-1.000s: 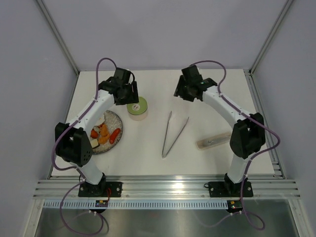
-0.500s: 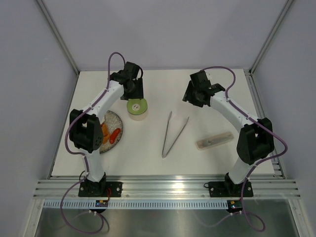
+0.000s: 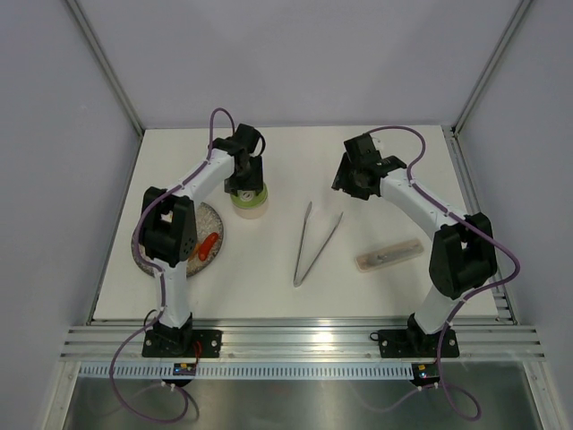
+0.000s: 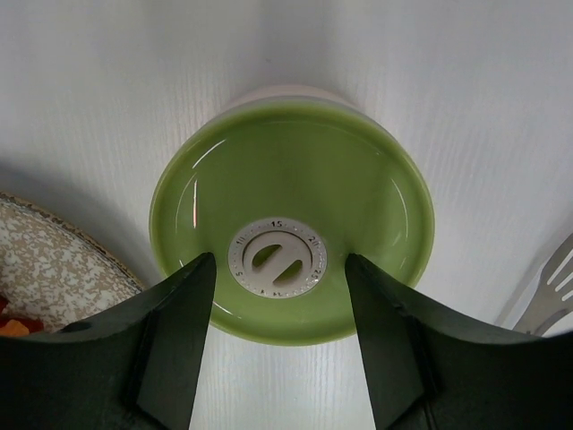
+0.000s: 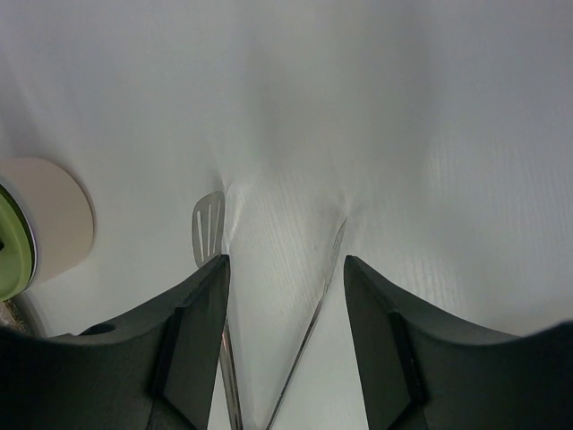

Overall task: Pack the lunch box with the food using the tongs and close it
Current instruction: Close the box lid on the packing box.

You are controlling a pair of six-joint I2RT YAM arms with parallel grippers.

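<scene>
The lunch box (image 3: pixel 254 204) stands left of centre with its pale green lid (image 4: pixel 295 179) on; a white dial sits in the lid's middle. My left gripper (image 3: pixel 242 185) (image 4: pixel 279 262) hovers open just above the lid, one finger on each side of the dial and nothing between them. The tongs (image 3: pixel 313 242) lie in a narrow V on the white table. Over their spread tips (image 5: pixel 209 228) my right gripper (image 3: pixel 351 182) (image 5: pixel 285 262) hangs open and empty. The food, with a red sausage (image 3: pixel 208 244) showing, lies on the speckled plate (image 3: pixel 209 220), partly hidden by my left arm.
A long translucent plastic case (image 3: pixel 389 255) lies right of the tongs. The plate's rim (image 4: pixel 54 260) is close to the lunch box on its left. Grey walls and metal posts enclose the table at the back and sides.
My left arm has come down, bringing its gripper close over the lid. My right gripper has shifted slightly right and nearer the tongs' tips.
</scene>
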